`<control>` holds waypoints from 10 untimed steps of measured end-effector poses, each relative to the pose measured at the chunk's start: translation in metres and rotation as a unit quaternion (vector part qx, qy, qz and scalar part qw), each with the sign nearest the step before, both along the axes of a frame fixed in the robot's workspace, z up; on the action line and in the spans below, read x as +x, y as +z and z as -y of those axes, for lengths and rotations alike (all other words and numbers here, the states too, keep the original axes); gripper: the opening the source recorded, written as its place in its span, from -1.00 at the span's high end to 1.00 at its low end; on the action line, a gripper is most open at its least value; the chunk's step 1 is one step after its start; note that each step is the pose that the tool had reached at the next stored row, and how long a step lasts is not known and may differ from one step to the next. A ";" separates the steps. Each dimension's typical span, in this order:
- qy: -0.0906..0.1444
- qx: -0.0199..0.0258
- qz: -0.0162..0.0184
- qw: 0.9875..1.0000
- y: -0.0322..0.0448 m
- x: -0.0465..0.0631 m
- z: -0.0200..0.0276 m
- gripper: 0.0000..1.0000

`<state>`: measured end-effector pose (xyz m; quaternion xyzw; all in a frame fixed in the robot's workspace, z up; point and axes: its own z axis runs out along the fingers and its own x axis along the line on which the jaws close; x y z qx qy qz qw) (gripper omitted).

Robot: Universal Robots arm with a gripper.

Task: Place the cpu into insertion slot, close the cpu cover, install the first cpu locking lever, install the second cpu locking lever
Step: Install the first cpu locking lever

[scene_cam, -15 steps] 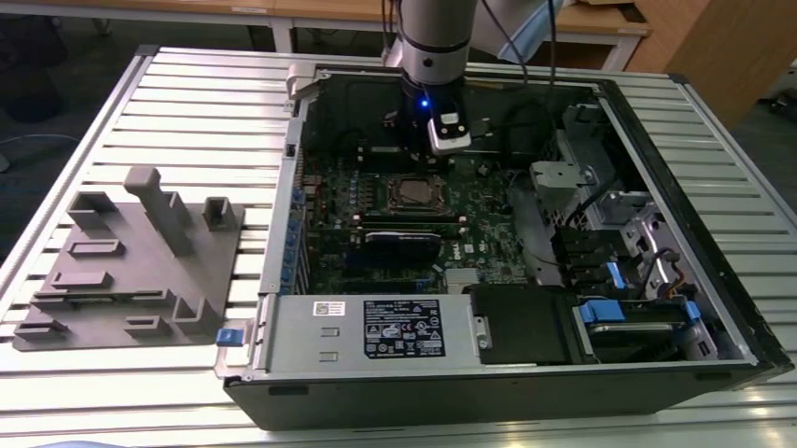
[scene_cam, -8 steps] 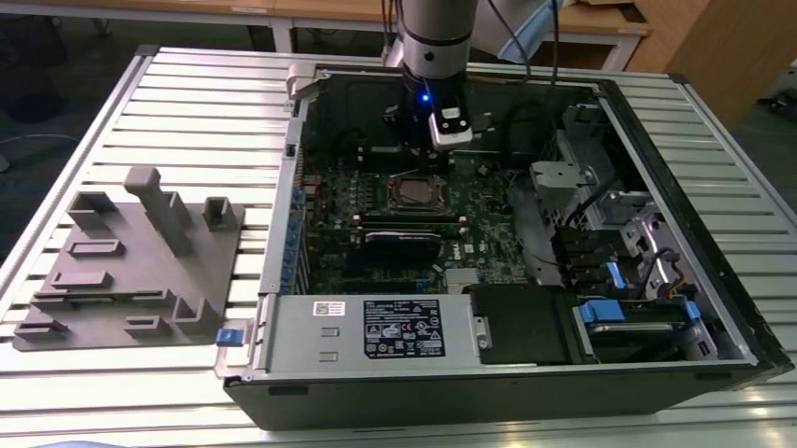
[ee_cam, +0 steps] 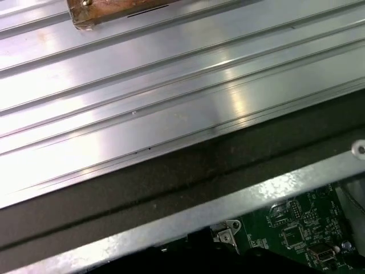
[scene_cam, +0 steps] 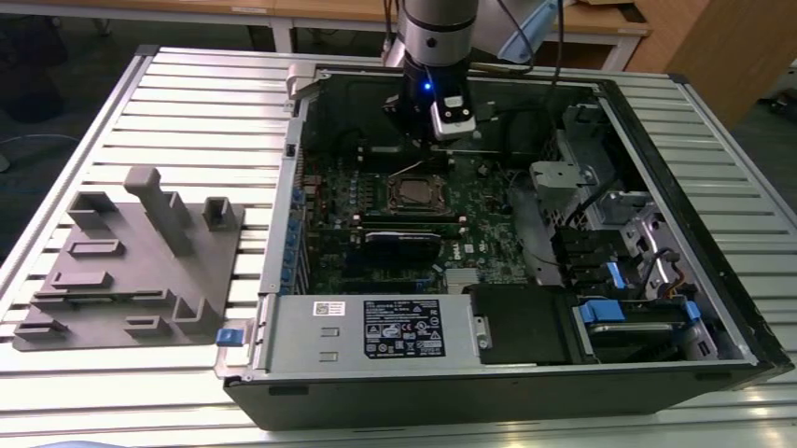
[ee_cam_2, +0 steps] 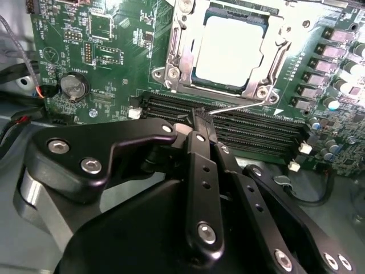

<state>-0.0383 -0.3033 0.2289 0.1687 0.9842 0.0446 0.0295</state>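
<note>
Well, standing by the open computer case, I see the cpu lying flat in the insertion slot, its pale metal top showing through the window of the cpu cover. The cover is down over the slot, and its silvery frame lies around the chip on all sides.

The gripper hangs just beside the slot, over the long black memory slots that run along one edge of it. Its black fingers are drawn together, with no gap between the tips. A thin silvery locking lever runs along that same edge of the slot, and its free end meets the fingertips. Whether it is pinched between them or merely touched, I cannot tell.

In the exterior view the arm reaches down into the case near the slot. The green motherboard spreads all around the slot, and a round coin battery sits on it well apart from the slot. A grey fixture tray lies outside the case, well apart from the slot on the exterior view's left, on the slatted aluminium table.
</note>
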 end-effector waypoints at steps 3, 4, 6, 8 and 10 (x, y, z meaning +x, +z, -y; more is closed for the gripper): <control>0.000 0.000 0.000 1.000 0.0000 0.000 0.0000 0.79; 0.000 0.000 0.000 1.000 0.0000 0.000 0.0000 0.79; 0.000 0.000 0.000 1.000 0.0002 0.000 0.0003 0.79; 0.000 0.002 0.001 1.000 0.0001 -0.001 0.0018 0.79; 0.000 0.004 0.002 1.000 0.0001 -0.002 0.0041 0.79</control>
